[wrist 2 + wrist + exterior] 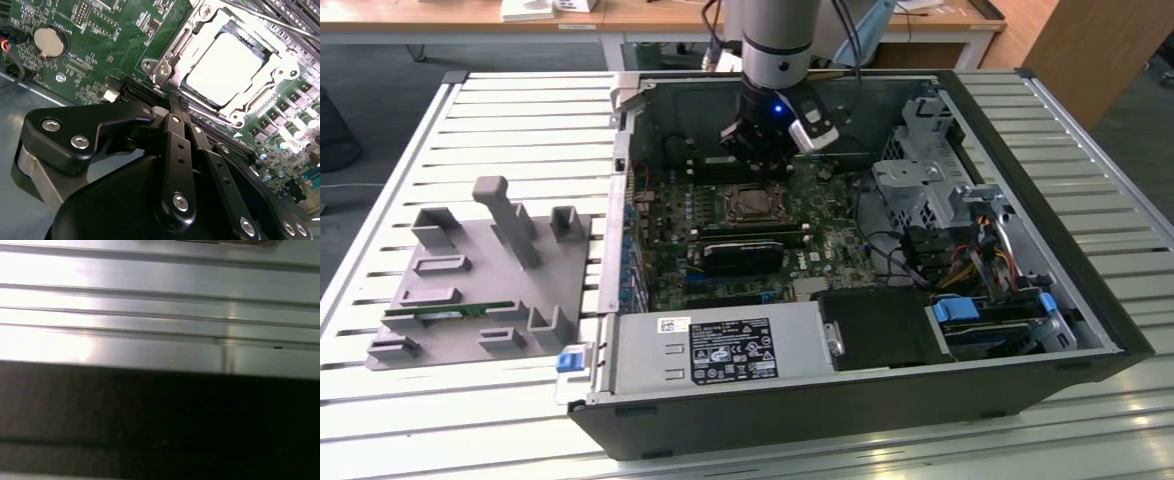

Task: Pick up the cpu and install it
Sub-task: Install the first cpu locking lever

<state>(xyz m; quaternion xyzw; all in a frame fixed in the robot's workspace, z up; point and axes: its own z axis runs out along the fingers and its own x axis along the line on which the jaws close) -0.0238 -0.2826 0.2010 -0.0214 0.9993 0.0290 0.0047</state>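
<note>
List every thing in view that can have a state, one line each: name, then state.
cpu: seated in the motherboard socket, silver top plate up.
socket frame: lying around the cpu's edges.
tool: fingers closed together, holding nothing, just beside the socket.
computer case: on its side, side panel off, inside exposed.
memory stick: lying in the grey holder block, outside the case.

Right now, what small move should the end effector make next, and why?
Probably a short lift straight off the board. In the second wrist view the cpu lies inside the socket frame, while the end effector is shut, holds nothing, and its tips sit beside that frame.
</note>
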